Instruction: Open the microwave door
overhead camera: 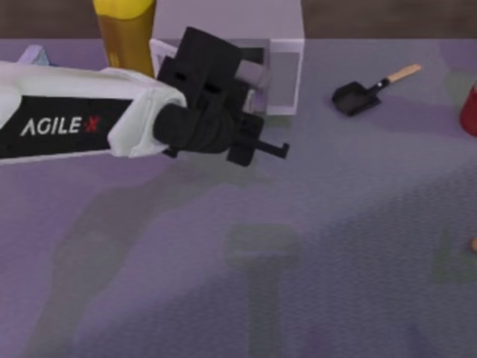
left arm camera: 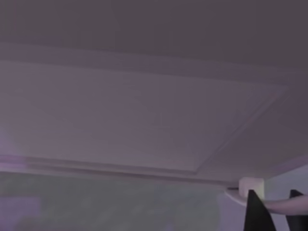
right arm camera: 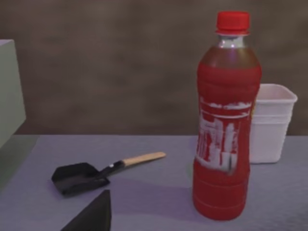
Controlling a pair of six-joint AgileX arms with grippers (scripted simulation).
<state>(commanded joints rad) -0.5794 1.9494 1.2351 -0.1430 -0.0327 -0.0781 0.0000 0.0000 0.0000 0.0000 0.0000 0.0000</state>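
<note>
Door: microwave door (overhead camera: pixel 168 63) is ajar, hinged left, its free edge at the left claw (overhead camera: pixel 257 145).
Claw: narrow, pinching the door's pale handle (left arm camera: pixel 251 186).
Right arm: out of the top view.

The left arm (overhead camera: pixel 82 119) covers most of the microwave door (overhead camera: pixel 168 63), and the red bottle (overhead camera: pixel 469 110) is cut off at the table's right edge.

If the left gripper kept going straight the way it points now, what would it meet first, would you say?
Most likely the microwave door. The left gripper sits right at it, fingertips by the small pale handle; the door fills the wrist view. Depth is unclear.
</note>
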